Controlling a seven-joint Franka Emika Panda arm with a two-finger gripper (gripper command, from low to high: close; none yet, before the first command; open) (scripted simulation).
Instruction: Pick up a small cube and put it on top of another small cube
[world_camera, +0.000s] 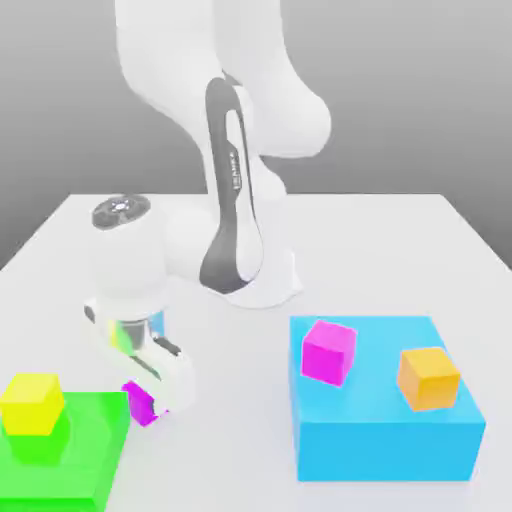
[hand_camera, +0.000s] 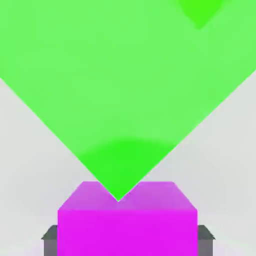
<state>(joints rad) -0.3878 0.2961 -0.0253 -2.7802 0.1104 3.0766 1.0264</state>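
Two platforms sit on the white tabletop (world_camera: 400, 230): a blue block (world_camera: 385, 425) toward the front edge at the exterior view's right, and a green block (world_camera: 70, 455) at the front corner on the exterior view's left. White arm (world_camera: 235, 150) reaches down from its base at mid-table toward the green block. Gripper (world_camera: 145, 395) is low, just beside the green block's back right corner, fingers closed on a small magenta cube (world_camera: 138, 402) that lies between them, right at that corner. A second magenta cube (world_camera: 328, 350) and an orange cube (world_camera: 428, 378) rest on the blue block, apart from each other. Yellow cube (world_camera: 32, 402) sits on a raised green step. Hand view: held magenta cube (hand_camera: 127, 220) with dark fingertips (hand_camera: 50, 237) flanking it, green block's corner (hand_camera: 117, 100) pointing at the cube.
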